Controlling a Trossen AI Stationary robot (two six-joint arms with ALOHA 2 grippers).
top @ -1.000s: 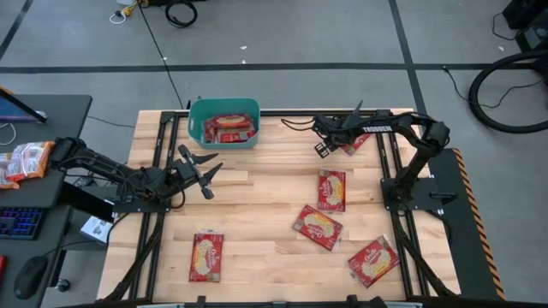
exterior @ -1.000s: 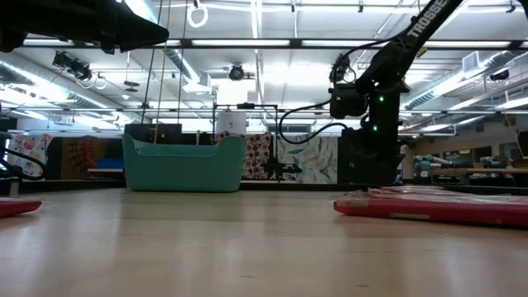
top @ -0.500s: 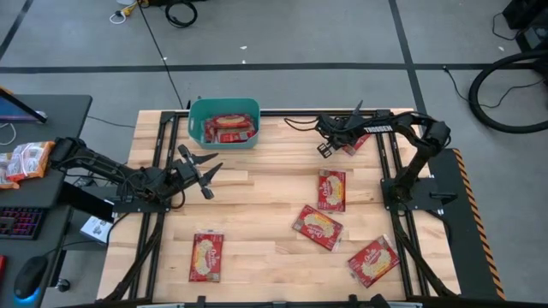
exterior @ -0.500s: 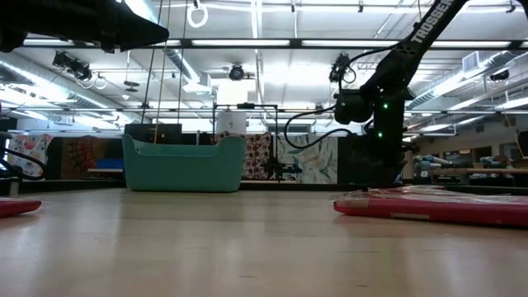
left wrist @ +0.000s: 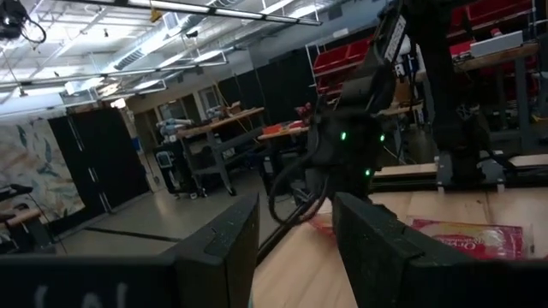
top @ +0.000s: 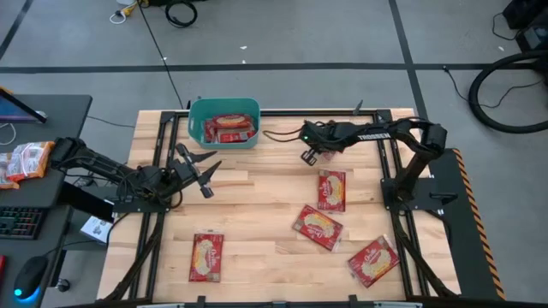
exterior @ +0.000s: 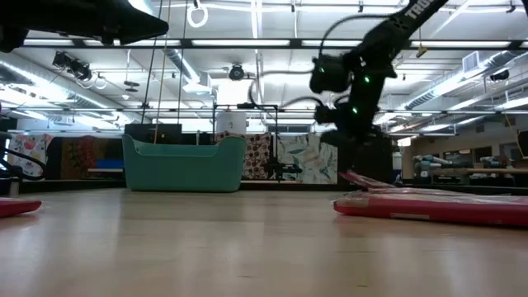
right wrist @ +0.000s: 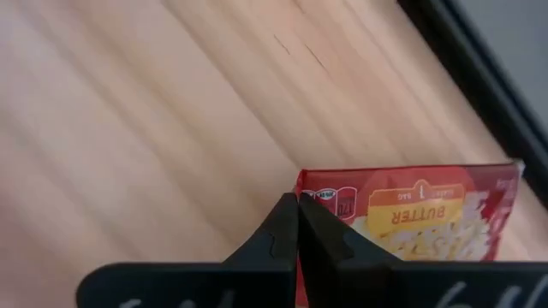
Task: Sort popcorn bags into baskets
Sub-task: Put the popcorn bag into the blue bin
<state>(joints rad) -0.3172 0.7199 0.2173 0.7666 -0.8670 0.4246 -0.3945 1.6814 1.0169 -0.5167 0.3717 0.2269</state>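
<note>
I've got the right claw (top: pixel 306 156) out over the far half of the bench (top: pixel 257 222), between the teal basket (top: pixel 223 123) and the packets on the right side. On its wrist camera the two fingers (right wrist: pixel 287 231) are pressed together on the edge of a popcorn bag (right wrist: pixel 419 214), which hangs from them above the wood, its butter label showing. From the low camera that claw (exterior: pixel 351 124) sits only a little above the bench top.

The basket stands at the far edge, left of centre, with red bags (top: pixel 229 127) already lying inside it.

The left claw (top: pixel 204 167) hovers over the left part of the bench, near the basket, with its fingers (left wrist: pixel 227 248) spread apart and nothing between them.

Four more bags lie flat on the wood: one (top: pixel 331 190) just below the right claw, one (top: pixel 318 227) nearer me at a slant, one (top: pixel 373 260) toward the near right corner, and one (top: pixel 206 256) alone at the near left.
</note>
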